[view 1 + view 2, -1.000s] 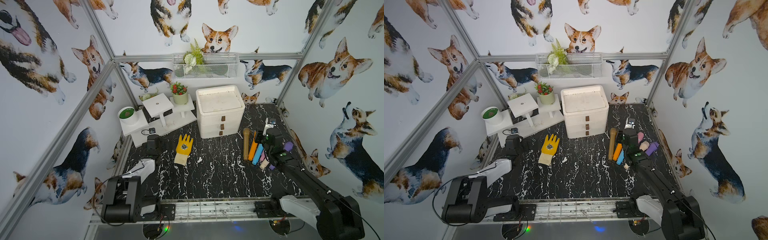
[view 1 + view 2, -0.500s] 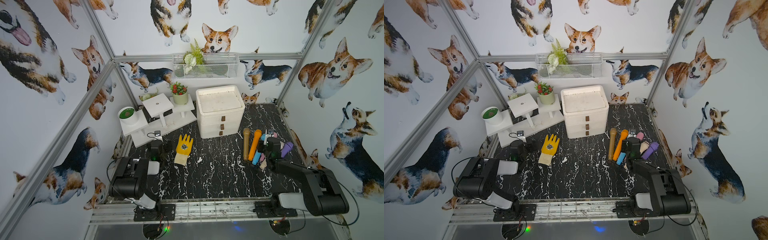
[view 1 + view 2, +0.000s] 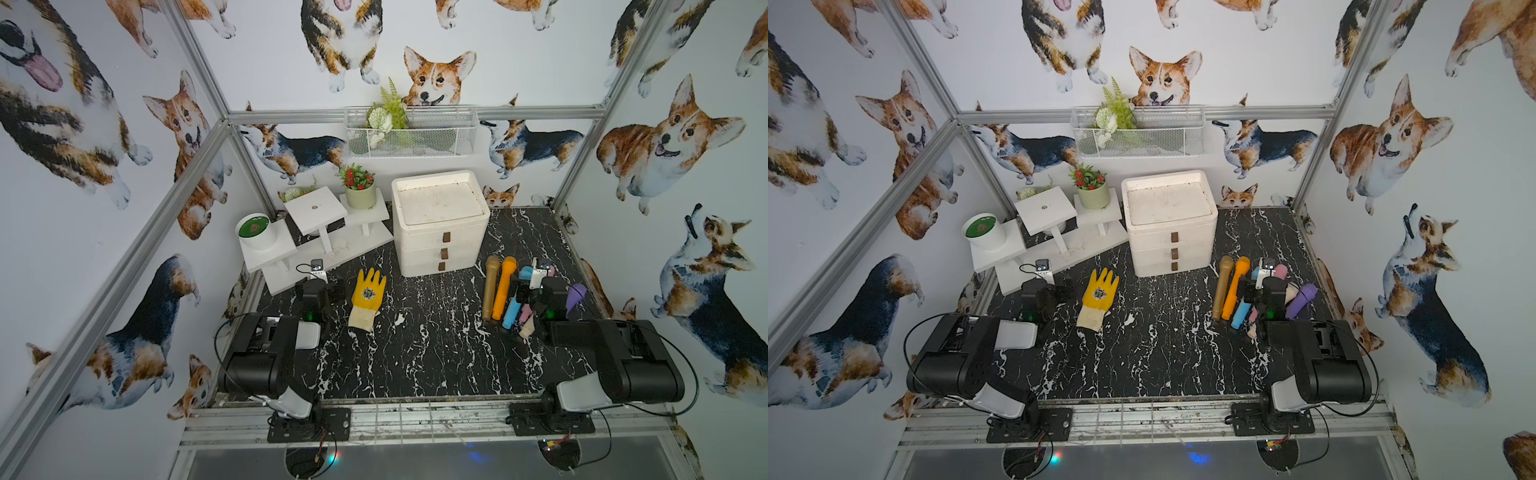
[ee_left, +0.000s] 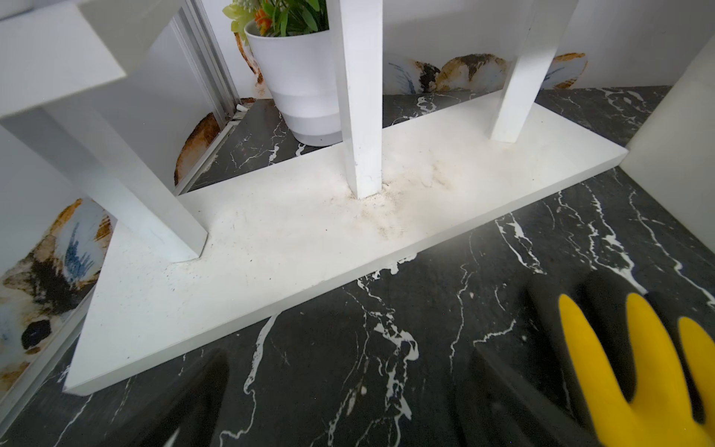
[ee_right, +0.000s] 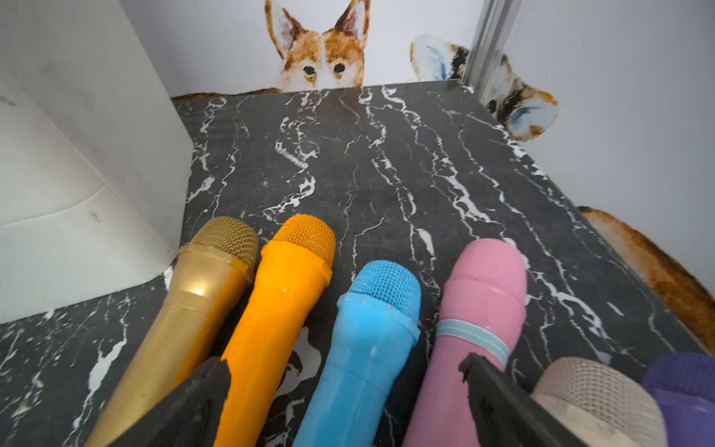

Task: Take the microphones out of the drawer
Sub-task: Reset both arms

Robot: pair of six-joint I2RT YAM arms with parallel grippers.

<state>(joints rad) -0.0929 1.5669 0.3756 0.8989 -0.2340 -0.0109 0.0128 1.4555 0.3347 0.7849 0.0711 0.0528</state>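
Microphones (image 3: 503,291): six lie side by side on the black marbled tabletop (image 3: 415,340). They are just beside the drawer unit (image 3: 440,224), on the right arm's side.
Order: counting away from the unit, gold microphone (image 5: 185,321), orange microphone (image 5: 278,309), blue microphone (image 5: 363,340), pink microphone (image 5: 476,309), beige microphone (image 5: 596,398), purple microphone (image 5: 685,379).
Drawers: both top views show all three pushed shut, with the brown handles in one column. The right wrist view catches only a plain white corner of the unit.
Right gripper (image 5: 342,363): its wrist view shows the jaws spread wide over the blue microphone's handle, with the orange and pink ones at either finger. Nothing is clasped. In the top views the gripper's body covers much of the pink and beige microphones, so their mesh heads and the pink one's pale band read clearly only from the wrist.
Left gripper (image 4: 348,387): the jaws are wide apart and blurred, with only bare tabletop between them. It holds nothing.
Glove (image 3: 366,297): yellow and lying flat, it is whole in the top views. The left wrist view shows just its fingers at the edge.
Stand (image 4: 309,232): the left wrist view shows its scuffed white base and posts, and a white flowerpot (image 4: 298,89) behind them. In the top views that pot is mostly hidden by the shelves.
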